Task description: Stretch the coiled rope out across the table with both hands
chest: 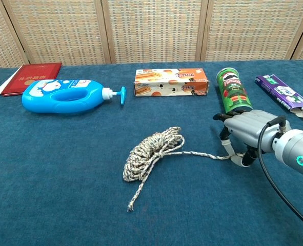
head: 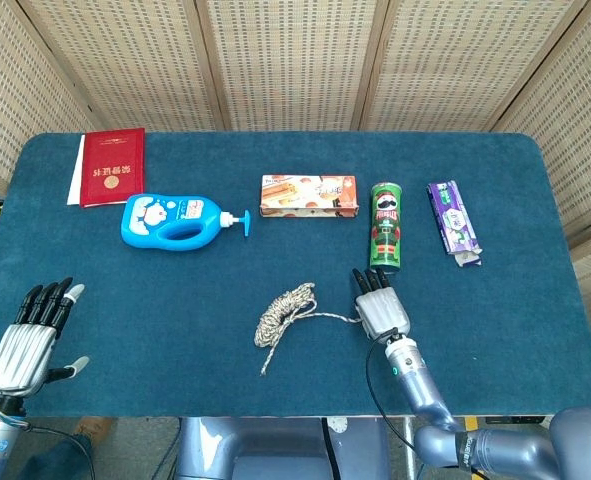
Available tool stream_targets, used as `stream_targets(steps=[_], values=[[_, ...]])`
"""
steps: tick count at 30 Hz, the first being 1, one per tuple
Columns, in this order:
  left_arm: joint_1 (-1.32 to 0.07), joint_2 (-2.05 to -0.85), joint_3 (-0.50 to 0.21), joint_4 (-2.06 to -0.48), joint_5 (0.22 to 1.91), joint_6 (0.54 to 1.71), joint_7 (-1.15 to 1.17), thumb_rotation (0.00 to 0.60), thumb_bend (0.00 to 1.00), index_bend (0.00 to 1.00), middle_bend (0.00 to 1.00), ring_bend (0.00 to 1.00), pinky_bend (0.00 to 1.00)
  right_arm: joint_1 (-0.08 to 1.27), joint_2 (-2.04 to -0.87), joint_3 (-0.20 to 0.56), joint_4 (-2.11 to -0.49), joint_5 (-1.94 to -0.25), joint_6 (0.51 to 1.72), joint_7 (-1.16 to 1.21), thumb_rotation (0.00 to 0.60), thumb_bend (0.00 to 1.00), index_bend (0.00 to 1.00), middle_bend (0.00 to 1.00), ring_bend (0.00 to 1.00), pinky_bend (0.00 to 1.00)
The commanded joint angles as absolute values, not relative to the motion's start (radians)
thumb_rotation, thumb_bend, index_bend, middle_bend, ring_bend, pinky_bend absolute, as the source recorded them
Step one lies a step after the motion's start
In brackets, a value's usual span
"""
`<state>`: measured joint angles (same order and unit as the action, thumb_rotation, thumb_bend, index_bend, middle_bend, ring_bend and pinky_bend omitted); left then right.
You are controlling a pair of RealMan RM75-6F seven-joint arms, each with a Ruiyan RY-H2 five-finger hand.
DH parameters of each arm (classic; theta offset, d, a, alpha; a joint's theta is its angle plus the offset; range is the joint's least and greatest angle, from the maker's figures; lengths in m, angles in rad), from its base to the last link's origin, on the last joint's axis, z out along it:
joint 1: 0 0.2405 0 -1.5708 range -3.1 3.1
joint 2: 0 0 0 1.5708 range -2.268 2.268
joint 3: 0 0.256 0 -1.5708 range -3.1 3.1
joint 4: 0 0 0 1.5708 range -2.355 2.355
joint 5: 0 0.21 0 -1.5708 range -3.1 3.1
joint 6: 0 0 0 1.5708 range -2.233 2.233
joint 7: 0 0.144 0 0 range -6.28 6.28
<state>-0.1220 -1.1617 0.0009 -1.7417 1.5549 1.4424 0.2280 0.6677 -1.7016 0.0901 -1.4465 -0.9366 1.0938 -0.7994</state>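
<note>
We have our right hand (chest: 243, 134) curled down on the tabletop (head: 175, 300), pinching one end of the rope (chest: 154, 148); a strand runs from its fingers to the coil, which lies just to that hand's inner side, its other end trailing toward us. That pinch anchors one end for pulling. Our left hand (head: 30, 330) rests well apart, fingers spread, holding nothing, likely awaiting the loose end.

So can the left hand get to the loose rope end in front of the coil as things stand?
Probably yes. The left hand is open at the table's near left, and only bare cloth lies between it and the loose end of the rope; the right hand holds the other end.
</note>
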Motion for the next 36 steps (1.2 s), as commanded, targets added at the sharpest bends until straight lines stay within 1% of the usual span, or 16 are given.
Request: stream_targets(steps=[1,7,11,13,14,17,19,22,26,34,36], values=[[-0.125,-1.163,0.001,-1.74,1.559,1.44,0.228,0.6,0.0,0.0,0.0,0.0,0.0,0.667,-1.699,0.094,-1.451,-0.943,1.098,-0.792,0.6,0.43,0.65,0.0,0.0,0.0],[-0.137,-1.17,0.002,-1.737,1.571,1.428,0.24,0.6,0.0,0.0,0.0,0.0,0.0,0.664,-1.695,0.092,-1.454,-0.957,1.103,-0.787,0.6,0.43,0.66,0.0,0.0,0.0],[-0.175,-1.182,-0.001,-1.732,1.607,1.391,0.307,0.6,0.0,0.0,0.0,0.0,0.0,0.664,-1.691,0.091,-1.456,-0.959,1.105,-0.791,0.6,0.43,0.66,0.0,0.0,0.0],[-0.198,-1.185,-0.005,-1.731,1.626,1.369,0.338,0.6,0.0,0.02,0.0,0.0,0.0,0.664,-1.69,0.092,-1.457,-0.958,1.105,-0.794,0.6,0.43,0.66,0.0,0.0,0.0],[-0.214,-1.188,-0.008,-1.729,1.642,1.356,0.358,0.6,0.0,0.04,0.0,0.0,0.0,0.664,-1.69,0.092,-1.458,-0.957,1.105,-0.795,0.6,0.43,0.66,0.0,0.0,0.0],[-0.287,-1.2,-0.016,-1.713,1.72,1.292,0.433,0.6,0.0,0.16,0.0,0.0,0.0,0.665,-1.688,0.094,-1.464,-0.954,1.105,-0.802,0.6,0.43,0.66,0.0,0.0,0.0],[-0.317,-1.208,-0.02,-1.701,1.754,1.268,0.447,0.6,0.03,0.28,0.0,0.0,0.0,0.665,-1.687,0.094,-1.465,-0.953,1.106,-0.805,0.6,0.43,0.66,0.0,0.0,0.0],[-0.386,-1.234,-0.024,-1.655,1.836,1.228,0.448,0.6,0.1,0.39,0.0,0.0,0.0,0.666,-1.687,0.097,-1.469,-0.948,1.106,-0.809,0.6,0.43,0.66,0.0,0.0,0.0],[-0.489,-1.281,-0.021,-1.586,1.924,1.142,0.454,0.6,0.11,0.42,0.0,0.0,0.0,0.668,-1.686,0.099,-1.473,-0.941,1.107,-0.818,0.6,0.43,0.66,0.0,0.0,0.0],[-0.587,-1.348,0.007,-1.471,2.02,1.102,0.426,0.6,0.11,0.43,0.0,0.0,0.0,0.668,-1.682,0.103,-1.481,-0.928,1.115,-0.829,0.6,0.43,0.66,0.0,0.0,0.0],[-0.622,-1.381,0.015,-1.429,2.042,1.081,0.415,0.6,0.11,0.43,0.0,0.0,0.0,0.668,-1.681,0.104,-1.484,-0.926,1.117,-0.832,0.6,0.43,0.66,0.0,0.0,0.0]])
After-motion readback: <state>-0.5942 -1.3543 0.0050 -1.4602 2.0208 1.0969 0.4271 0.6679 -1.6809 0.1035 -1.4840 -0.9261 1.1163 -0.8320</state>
